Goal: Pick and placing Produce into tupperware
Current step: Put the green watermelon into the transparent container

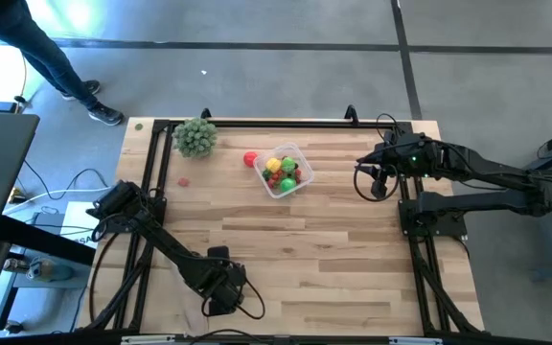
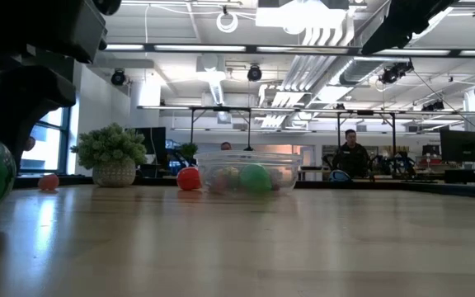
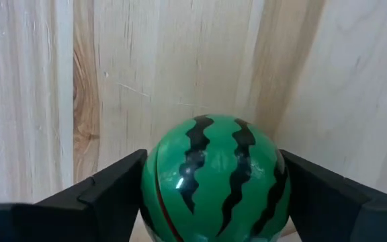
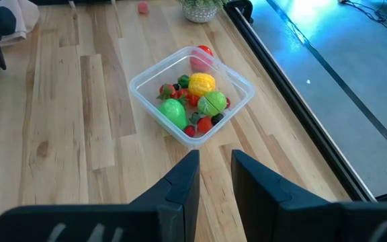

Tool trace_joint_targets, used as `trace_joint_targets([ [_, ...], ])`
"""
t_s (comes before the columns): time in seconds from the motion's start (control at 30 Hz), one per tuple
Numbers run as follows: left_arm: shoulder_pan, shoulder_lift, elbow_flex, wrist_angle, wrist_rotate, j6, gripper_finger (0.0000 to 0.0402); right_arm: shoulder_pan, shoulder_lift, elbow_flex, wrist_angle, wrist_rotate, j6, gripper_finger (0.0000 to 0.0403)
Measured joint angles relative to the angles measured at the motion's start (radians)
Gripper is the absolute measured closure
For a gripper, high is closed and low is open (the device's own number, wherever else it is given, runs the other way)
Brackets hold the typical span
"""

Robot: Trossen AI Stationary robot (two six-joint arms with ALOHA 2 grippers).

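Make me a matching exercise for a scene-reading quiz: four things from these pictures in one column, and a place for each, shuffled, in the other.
Things:
1. watermelon ball
2. yellow toy fruit
3. red ball
4. leafy ball

Places:
A. inside the tupperware
B. near the table's far left corner
C. between the left gripper fingers
D. on the table just outside the tupperware

Pairs: 1-C, 2-A, 3-D, 4-B

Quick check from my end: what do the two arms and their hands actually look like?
Both arms are dark, jointed links with black cables looping off them. The left hand and right hand each end in two flat, matte black, wedge-shaped fingers. A small green light glows on the right wrist.
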Motion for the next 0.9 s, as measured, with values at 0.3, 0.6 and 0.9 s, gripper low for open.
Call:
trace_joint_targets([
  [0.3,0.0,0.0,0.0,0.0,0.0,0.0,0.0103,0.0,0.0,0.0,0.0,0.0,0.0,0.0327],
  [0.6,0.0,0.0,0.0,0.001,0.0,0.064,0.0109,0.0,0.0,0.0,0.0,0.0,0.0,0.0327],
  [0.9,0.0,0.0,0.033,-0.016,-0.068,0.166,0.0109,0.0,0.0,0.0,0.0,0.0,0.0,0.0327],
])
